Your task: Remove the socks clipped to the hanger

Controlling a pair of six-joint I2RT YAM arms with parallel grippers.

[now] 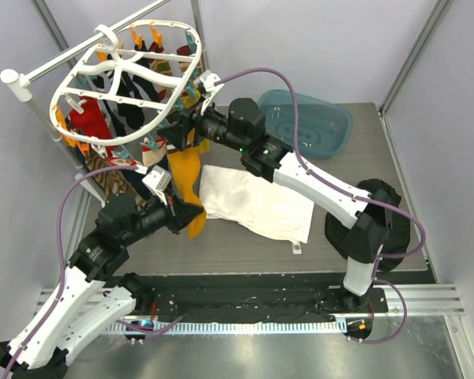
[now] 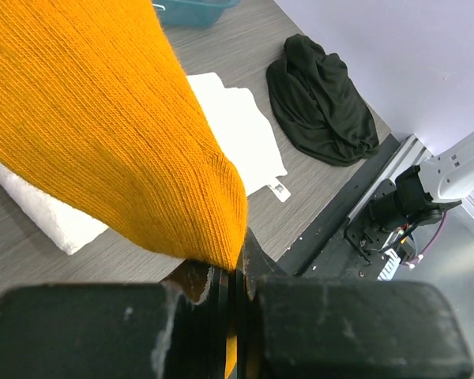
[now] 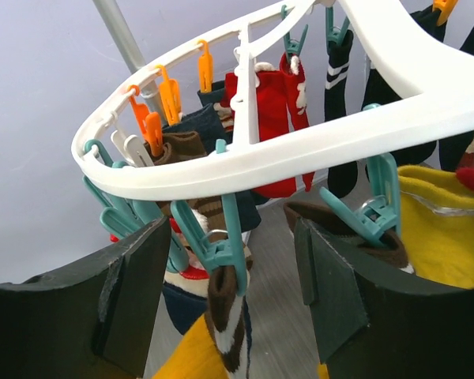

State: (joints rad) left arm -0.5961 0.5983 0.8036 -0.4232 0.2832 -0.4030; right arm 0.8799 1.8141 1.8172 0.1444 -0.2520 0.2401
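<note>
Socks (image 3: pixel 268 118) beneath hanger (image 3: pixel 245 162), left of cloth (image 1: pixel 257 201)

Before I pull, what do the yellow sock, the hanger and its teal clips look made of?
Yellow sock: matte knitted fabric, fine ribbed stitches showing. Hanger: smooth white plastic, probably, with moulded ribs and slight sheen. Teal clips: likely plastic too, semi-glossy.

Beyond my right end effector (image 3: pixel 231 260) I see a plain pale lilac wall (image 3: pixel 47 95). Below it lies a grey wood-grain tabletop (image 1: pixel 363 158). Metal posts (image 1: pixel 415 51) stand at the corners, and the light is soft and even.
</note>
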